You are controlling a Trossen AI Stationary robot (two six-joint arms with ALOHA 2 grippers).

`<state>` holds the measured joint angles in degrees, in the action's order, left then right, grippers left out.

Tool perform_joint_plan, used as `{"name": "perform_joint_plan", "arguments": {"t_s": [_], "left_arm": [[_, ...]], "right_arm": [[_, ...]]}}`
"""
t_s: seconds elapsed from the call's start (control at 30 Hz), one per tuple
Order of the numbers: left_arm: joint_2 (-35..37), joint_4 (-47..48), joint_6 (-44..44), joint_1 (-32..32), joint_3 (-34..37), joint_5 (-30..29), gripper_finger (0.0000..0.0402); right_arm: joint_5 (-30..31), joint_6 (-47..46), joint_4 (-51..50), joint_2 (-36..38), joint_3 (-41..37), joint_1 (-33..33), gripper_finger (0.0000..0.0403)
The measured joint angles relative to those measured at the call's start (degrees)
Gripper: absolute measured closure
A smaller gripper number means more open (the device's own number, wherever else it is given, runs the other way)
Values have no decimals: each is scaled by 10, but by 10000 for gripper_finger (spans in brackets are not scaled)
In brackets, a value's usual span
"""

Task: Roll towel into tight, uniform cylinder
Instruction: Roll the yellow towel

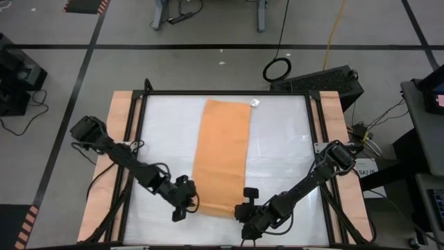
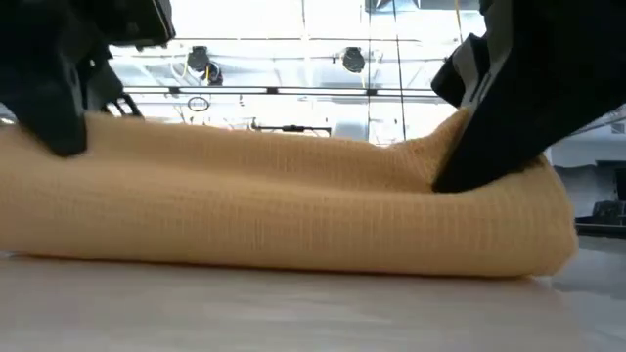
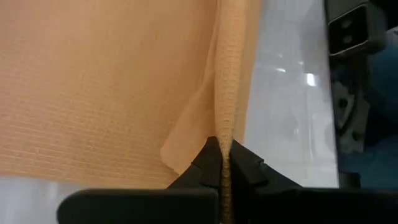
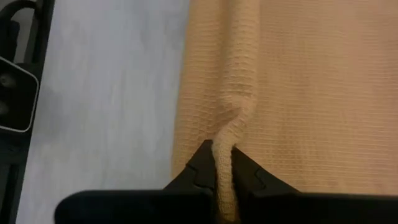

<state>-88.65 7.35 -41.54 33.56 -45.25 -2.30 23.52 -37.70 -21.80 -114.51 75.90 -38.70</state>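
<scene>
High view: left tool (image 1: 192, 202) and right tool (image 1: 241, 208) each pinch the towel's (image 1: 222, 149) near corners.

Either side of the towel (image 1: 220, 158) the white table (image 1: 166, 132) lies bare: outward of the left gripper (image 1: 189, 202), outward of the right gripper (image 1: 244, 208), and ahead of both. Between them, the towel's raised near fold (image 2: 293, 210) blocks a low pass. The black frame rail (image 1: 137, 139) bounds the surface; clearance behind the grippers seems slight.
</scene>
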Motion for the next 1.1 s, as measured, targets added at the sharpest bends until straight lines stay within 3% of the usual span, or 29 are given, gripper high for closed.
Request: {"name": "perform_joint_plan", "arguments": {"t_s": [0.37, 0.5, 0.63, 0.87, 1.1], "left_arm": [[-47, -25, 0, -10, 0, 36, 390], [-47, -25, 0, -10, 0, 33, 381], [-47, -27, -2, -10, 0, 9, 379], [-47, -28, -2, -10, 0, -12, 378], [-47, -30, -1, -10, 0, -19, 377]], "right_arm": [[-24, -4, 1, 0, 0, 8, 401], [4, -3, -2, 0, 0, 10, 389], [45, -3, -11, 0, -1, 7, 341], [53, -13, -56, 1, -1, 2, 242], [116, -22, -86, 46, -1, -26, 184]]}}
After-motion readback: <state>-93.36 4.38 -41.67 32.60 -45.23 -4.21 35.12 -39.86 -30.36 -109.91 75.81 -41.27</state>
